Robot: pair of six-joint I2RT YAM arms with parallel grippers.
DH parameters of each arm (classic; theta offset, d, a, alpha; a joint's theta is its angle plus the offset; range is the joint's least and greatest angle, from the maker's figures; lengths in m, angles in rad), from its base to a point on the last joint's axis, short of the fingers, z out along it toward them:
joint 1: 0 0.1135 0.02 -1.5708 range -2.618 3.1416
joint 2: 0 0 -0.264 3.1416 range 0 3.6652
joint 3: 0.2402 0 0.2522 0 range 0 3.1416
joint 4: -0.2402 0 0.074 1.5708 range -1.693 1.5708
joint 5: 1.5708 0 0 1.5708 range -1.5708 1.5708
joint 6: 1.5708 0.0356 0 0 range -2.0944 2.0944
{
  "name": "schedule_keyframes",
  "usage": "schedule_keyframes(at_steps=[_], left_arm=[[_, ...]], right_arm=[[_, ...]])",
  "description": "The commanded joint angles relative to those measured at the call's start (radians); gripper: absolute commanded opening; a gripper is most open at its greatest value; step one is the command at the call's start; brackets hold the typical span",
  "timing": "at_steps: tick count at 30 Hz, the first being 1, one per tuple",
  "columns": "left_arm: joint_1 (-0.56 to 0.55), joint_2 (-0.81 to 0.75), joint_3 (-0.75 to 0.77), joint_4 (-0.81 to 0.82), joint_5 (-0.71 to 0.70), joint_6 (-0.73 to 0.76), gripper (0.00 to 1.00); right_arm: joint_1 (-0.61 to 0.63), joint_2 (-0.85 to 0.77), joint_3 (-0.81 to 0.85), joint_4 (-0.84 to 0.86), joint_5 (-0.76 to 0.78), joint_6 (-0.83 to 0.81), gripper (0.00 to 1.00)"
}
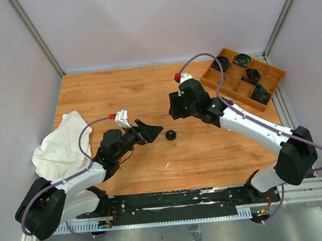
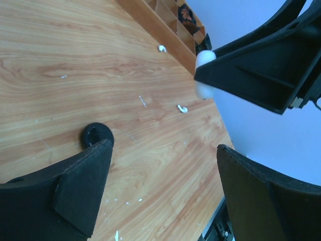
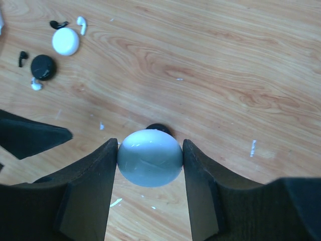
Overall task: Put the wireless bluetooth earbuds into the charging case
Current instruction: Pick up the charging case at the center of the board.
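My right gripper is shut on a round white charging case and holds it above the table; the gripper hides it in the top view. A small black puck lies on the wood below it. My left gripper is open and empty, just left of that black puck. Two white earbuds lie near the tray. In the right wrist view a second white puck, a black puck, white earbuds and black earbuds lie together far off.
A wooden compartment tray holding dark items stands at the back right. A crumpled white cloth lies at the left edge beside my left arm. Grey walls close in the table on three sides.
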Motion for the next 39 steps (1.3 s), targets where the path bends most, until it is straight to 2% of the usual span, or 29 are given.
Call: schedule_keyframes(at_steps=[1,15,25,39], left_arm=[[-0.024,0.030,0.034,0.129,0.009,-0.048,0.89],[-0.068,0.100,0.053,0.254,-0.047,-0.005,0.73],[-0.105,0.102,0.058,0.283,-0.135,0.064,0.64],[-0.108,0.141,0.042,0.369,-0.147,0.026,0.45]], right_arm=[[0.054,-0.045,-0.041,0.086,0.030,0.105,0.45],[0.111,-0.104,-0.094,0.152,0.015,0.244,0.46],[0.147,-0.112,-0.123,0.208,0.040,0.325,0.46],[0.179,-0.113,-0.153,0.256,0.065,0.353,0.47]])
